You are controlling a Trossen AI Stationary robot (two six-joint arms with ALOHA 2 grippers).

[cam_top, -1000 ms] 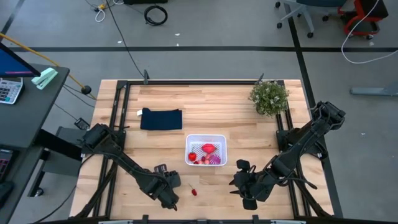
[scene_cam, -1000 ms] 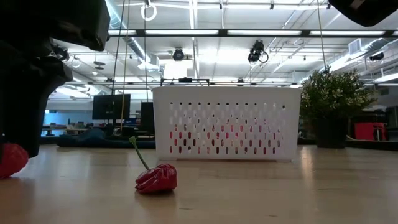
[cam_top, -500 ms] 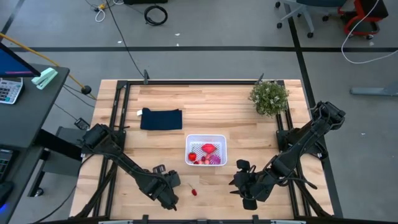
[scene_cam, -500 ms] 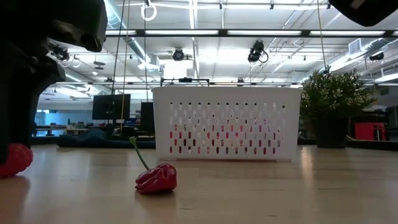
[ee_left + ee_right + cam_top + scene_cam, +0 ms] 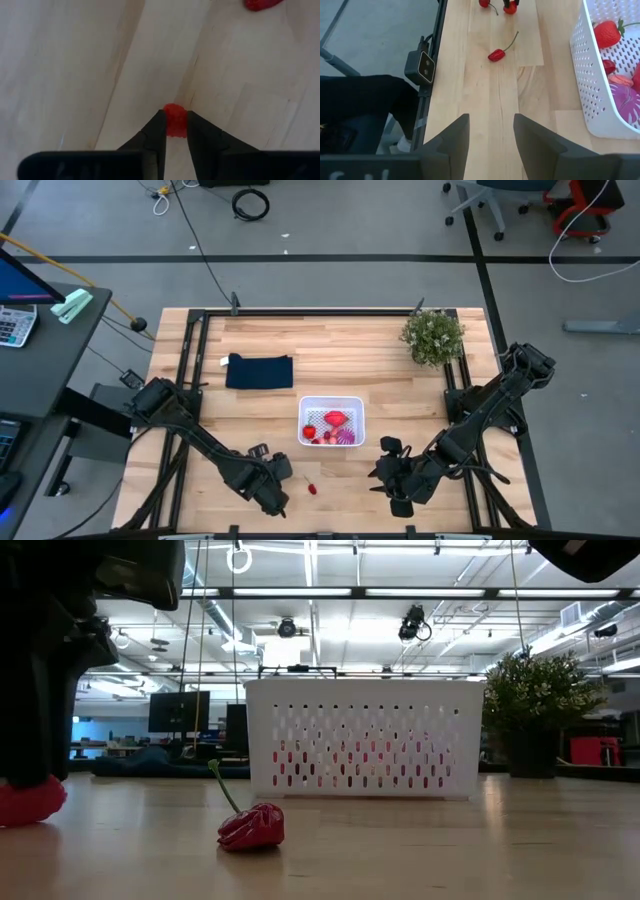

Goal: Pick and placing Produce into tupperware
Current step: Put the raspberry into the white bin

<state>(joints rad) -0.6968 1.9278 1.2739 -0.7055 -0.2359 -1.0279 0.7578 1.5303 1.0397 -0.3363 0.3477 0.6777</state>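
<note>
From above, I am seeing my left gripper (image 5: pixel 277 498) sitting at the table's 7 o'clock, with the tub (image 5: pixel 331 421) at centre holding produce. Low down, a chili (image 5: pixel 251 826) is lying before the tub. My left wrist is showing fingers (image 5: pixel 155 134) pinching a red piece (image 5: pixel 175 120). My right gripper (image 5: pixel 490 145) is idling, fingers apart.

I see a light wooden table (image 5: pixel 330 355). On it lie a white tupperware (image 5: pixel 331 421), a folded navy cloth (image 5: pixel 260 371), a potted plant (image 5: pixel 433 337) at the far right corner, and a red stemmed pepper (image 5: pixel 312 487) near the front edge.
</note>
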